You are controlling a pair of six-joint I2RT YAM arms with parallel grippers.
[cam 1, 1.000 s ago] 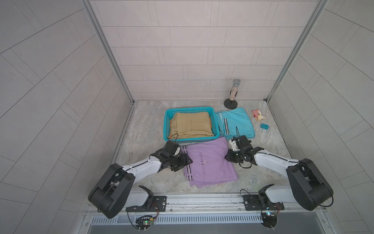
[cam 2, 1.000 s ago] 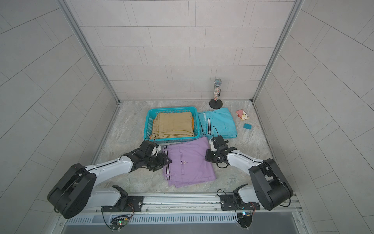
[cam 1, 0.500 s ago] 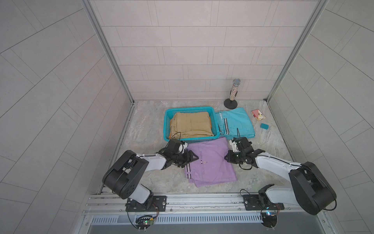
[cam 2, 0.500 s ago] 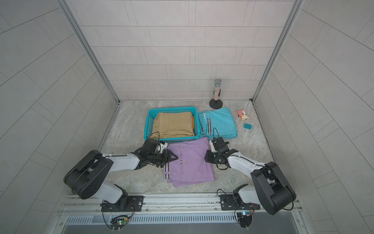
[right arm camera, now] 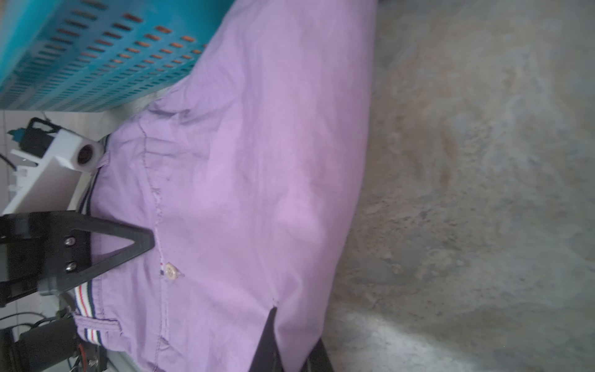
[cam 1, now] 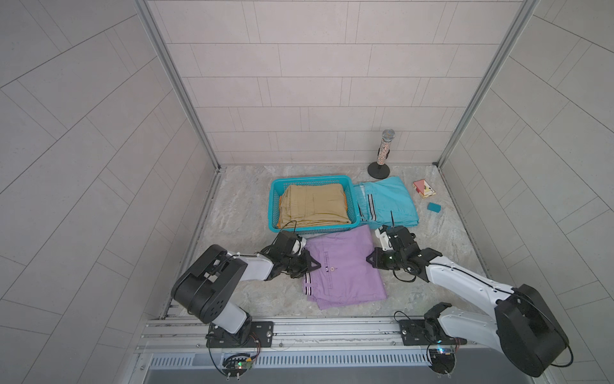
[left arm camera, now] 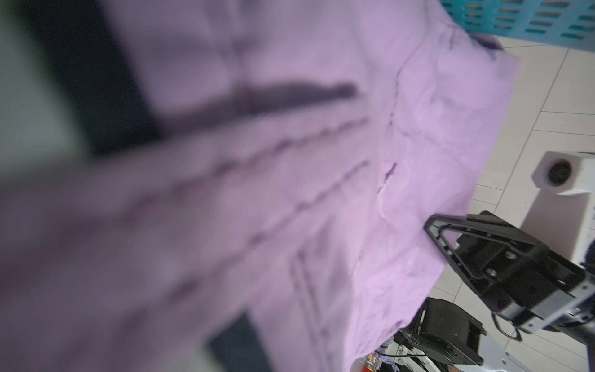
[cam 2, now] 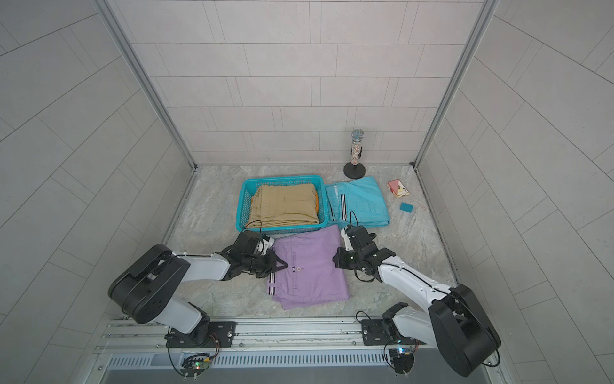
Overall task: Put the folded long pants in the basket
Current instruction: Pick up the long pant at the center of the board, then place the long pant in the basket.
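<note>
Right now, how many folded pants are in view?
4: khaki pants in the basket, orange pants peeking beneath them, turquoise pants beside the basket, lilac pants in front of it. More could hide underneath.

On the grey marbled table [cam 1: 239,212] lie a basket [cam 1: 310,179], lilac pants [cam 1: 345,269] and turquoise pants [cam 1: 388,202] just beside it, a microphone stand [cam 1: 378,171], a red box [cam 1: 423,189] and a teal block [cam 1: 433,207].

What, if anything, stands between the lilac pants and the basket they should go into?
Nothing lies between them: the lilac pants reach the near wall of the basket. Only that wall must be cleared, and the khaki pants already lie inside, so they would land on top.
</note>
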